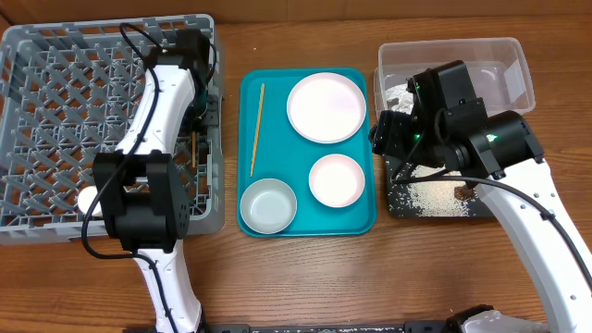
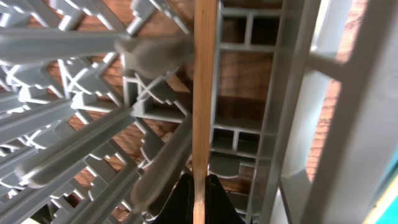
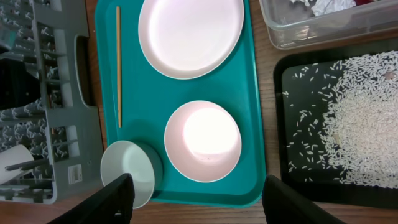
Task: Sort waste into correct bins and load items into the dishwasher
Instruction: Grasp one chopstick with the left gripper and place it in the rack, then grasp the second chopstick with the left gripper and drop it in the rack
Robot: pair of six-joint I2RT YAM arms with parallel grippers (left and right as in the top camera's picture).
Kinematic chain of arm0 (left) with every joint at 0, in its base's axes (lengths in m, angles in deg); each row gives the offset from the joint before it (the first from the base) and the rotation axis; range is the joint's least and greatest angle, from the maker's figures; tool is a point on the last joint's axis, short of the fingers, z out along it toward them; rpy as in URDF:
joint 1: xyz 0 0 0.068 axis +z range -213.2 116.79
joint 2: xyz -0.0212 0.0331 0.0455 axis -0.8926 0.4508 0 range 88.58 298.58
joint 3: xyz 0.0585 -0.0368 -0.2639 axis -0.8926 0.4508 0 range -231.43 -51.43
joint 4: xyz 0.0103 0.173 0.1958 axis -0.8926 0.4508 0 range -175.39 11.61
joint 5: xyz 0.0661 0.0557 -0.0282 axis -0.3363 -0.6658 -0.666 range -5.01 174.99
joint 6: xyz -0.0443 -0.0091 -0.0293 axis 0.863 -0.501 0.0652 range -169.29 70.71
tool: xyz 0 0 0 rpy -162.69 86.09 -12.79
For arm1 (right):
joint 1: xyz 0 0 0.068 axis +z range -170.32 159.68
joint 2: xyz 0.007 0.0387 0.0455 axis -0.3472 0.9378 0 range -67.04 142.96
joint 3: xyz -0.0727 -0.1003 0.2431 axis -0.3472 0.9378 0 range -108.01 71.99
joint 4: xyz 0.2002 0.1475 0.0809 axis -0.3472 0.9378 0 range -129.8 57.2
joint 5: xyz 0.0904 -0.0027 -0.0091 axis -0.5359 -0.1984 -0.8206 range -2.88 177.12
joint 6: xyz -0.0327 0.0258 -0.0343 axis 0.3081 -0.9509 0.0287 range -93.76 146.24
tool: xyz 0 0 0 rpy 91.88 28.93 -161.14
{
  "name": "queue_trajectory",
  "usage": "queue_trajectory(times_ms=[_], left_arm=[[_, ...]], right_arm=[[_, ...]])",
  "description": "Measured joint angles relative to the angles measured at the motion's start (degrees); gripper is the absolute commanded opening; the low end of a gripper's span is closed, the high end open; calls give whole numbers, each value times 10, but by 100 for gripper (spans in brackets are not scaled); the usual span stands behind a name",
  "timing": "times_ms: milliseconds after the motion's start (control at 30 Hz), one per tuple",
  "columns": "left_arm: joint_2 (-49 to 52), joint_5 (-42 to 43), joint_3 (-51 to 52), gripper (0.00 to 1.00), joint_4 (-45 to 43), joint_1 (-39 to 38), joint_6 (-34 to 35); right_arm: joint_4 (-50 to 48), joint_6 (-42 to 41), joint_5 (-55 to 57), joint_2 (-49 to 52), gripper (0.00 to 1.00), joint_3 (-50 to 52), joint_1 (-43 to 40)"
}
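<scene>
My left gripper (image 2: 199, 194) is shut on a wooden chopstick (image 2: 204, 74) and holds it among the tines at the right edge of the grey dish rack (image 1: 55, 139). A second chopstick (image 1: 256, 128) lies on the teal tray (image 1: 365, 217) with a large pink plate (image 1: 326, 107), a small pink bowl (image 1: 336, 178) and a pale blue bowl (image 1: 268, 204). My right gripper (image 3: 202, 190) is open and empty high up by the teal tray's right edge.
A clear plastic bin (image 1: 499, 55) with crumpled waste stands at the back right. A black tray (image 1: 435, 199) strewn with rice lies in front of it. A white cup (image 1: 88, 199) sits in the rack's front part.
</scene>
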Motion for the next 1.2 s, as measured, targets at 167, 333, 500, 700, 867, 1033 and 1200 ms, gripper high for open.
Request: queue_trajectory(times_ms=[167,333,500,700,867,1033,1200], left_arm=[[0,9,2,5,0,0,-6],[0,36,1,19,13,0,-11],[0,59,-28,28,46,2,-14],[-4,93,-116,29,115,2,-12],[-40,131,-153,41,117,-16,-8],[-53,122,-153,47,72,-85,0],[-10,114,-150,43,50,-129,7]], right_arm=[[0,0,0,0,67,0,0],[-1,0,0,0,67,0,0],[-4,0,0,0,67,0,0],[-4,0,0,0,67,0,0],[-6,0,0,0,67,0,0],[-11,0,0,0,68,0,0],[-10,0,0,0,68,0,0]])
